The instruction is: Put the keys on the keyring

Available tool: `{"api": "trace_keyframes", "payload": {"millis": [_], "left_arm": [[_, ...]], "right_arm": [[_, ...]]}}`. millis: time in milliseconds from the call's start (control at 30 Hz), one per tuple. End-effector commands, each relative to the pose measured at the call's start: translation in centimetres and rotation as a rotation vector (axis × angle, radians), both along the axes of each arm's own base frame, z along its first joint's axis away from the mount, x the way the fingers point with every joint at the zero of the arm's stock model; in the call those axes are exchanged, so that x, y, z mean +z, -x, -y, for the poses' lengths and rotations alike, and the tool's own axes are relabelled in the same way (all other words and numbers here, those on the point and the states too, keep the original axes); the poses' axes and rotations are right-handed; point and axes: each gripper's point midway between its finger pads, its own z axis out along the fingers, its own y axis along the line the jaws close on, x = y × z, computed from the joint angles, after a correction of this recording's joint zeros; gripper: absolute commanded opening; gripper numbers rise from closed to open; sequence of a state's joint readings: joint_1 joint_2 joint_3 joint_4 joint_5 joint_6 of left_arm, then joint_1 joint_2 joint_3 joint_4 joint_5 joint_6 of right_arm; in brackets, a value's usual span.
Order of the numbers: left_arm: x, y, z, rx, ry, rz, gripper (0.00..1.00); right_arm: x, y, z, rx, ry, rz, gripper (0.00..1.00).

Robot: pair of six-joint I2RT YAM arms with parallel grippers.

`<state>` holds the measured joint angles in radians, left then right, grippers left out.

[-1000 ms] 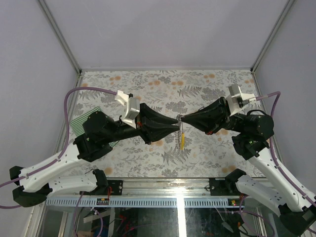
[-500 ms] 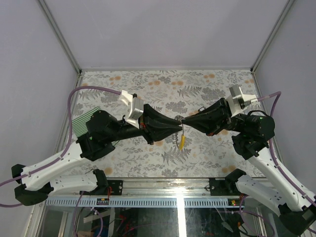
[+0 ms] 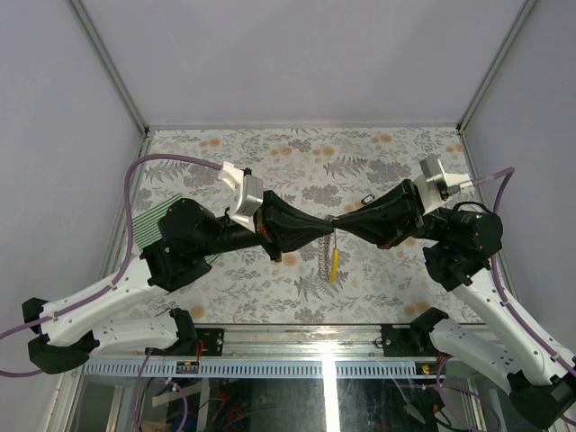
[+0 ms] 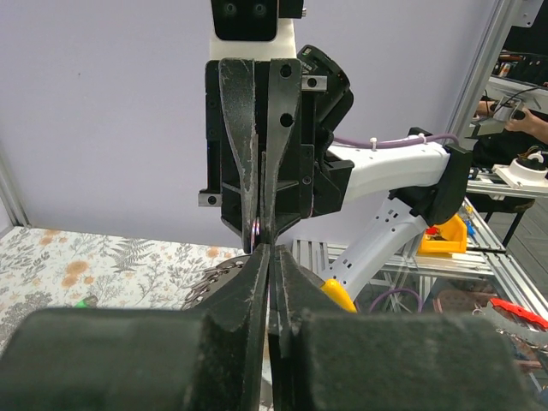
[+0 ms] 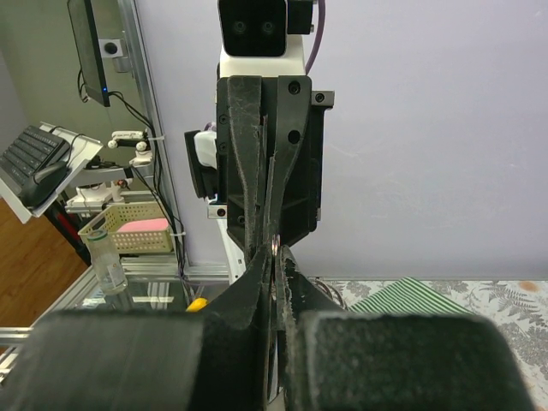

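Observation:
My left gripper (image 3: 323,228) and right gripper (image 3: 341,223) meet tip to tip above the middle of the table. Both are shut on the top of the keyring, whose thin silvery chain (image 3: 323,253) and yellow tag (image 3: 334,263) hang below the tips. In the left wrist view my gripper (image 4: 270,253) is shut, with the chain (image 4: 205,284) at its left and the tag (image 4: 339,295) at its right. In the right wrist view a silvery bit of the ring (image 5: 273,246) shows at my shut gripper (image 5: 275,254). A small green key (image 4: 83,301) lies on the table. The blue key is out of view.
A green-and-white striped cloth (image 3: 155,221) lies at the table's left edge, partly under the left arm, and shows again as the cloth (image 5: 411,295). The floral tabletop (image 3: 297,153) is ringed by metal posts and lilac walls.
The left gripper has closed its fingers at the keyring's top and shifted slightly toward the right gripper. The chain and yellow tag now hang a little lower and straighter. The right gripper stayed shut.

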<state>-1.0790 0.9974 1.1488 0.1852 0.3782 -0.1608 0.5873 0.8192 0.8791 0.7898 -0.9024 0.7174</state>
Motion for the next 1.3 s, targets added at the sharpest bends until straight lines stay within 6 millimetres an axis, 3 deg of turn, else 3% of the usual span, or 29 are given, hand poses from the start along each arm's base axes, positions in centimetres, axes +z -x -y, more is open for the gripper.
{"api": "trace_keyframes", "payload": {"millis": [0,167,367,567,700,833,1067,1267], "left_arm": [[2.6,0.1,-0.3,0.001,0.065,0.037,0.0],[2.5,-0.1,-0.1,0.01,0.025,0.028,0.0],[1.0,-0.8,-0.1,0.042,-0.131,0.034,0.0],[-0.8,-1.0,-0.6,0.064,-0.251,0.041,0.0],[-3.2,-1.9,-0.7,0.107,-0.322,-0.02,0.0],[-7.3,-3.3,-1.2,0.194,-0.351,-0.116,0.01],[-10.1,-4.1,-2.4,0.27,-0.367,-0.176,0.29],[-13.5,-5.4,-3.6,0.359,-0.429,-0.261,0.36]], "right_arm": [[1.3,1.2,0.5,0.022,-0.035,0.061,0.0],[1.3,1.3,0.6,0.015,-0.026,0.063,0.01],[0.5,0.6,1.0,-0.086,0.056,0.073,0.33],[-0.4,0.7,1.6,-0.139,0.133,0.07,0.4],[-3.0,-2.2,2.2,-0.304,0.215,-0.079,0.35],[-7.1,-4.3,3.4,-0.445,0.305,-0.176,0.37],[-10.1,-5.3,4.2,-0.517,0.388,-0.274,0.39],[-15.3,-7.5,5.6,-0.652,0.565,-0.473,0.43]]}}
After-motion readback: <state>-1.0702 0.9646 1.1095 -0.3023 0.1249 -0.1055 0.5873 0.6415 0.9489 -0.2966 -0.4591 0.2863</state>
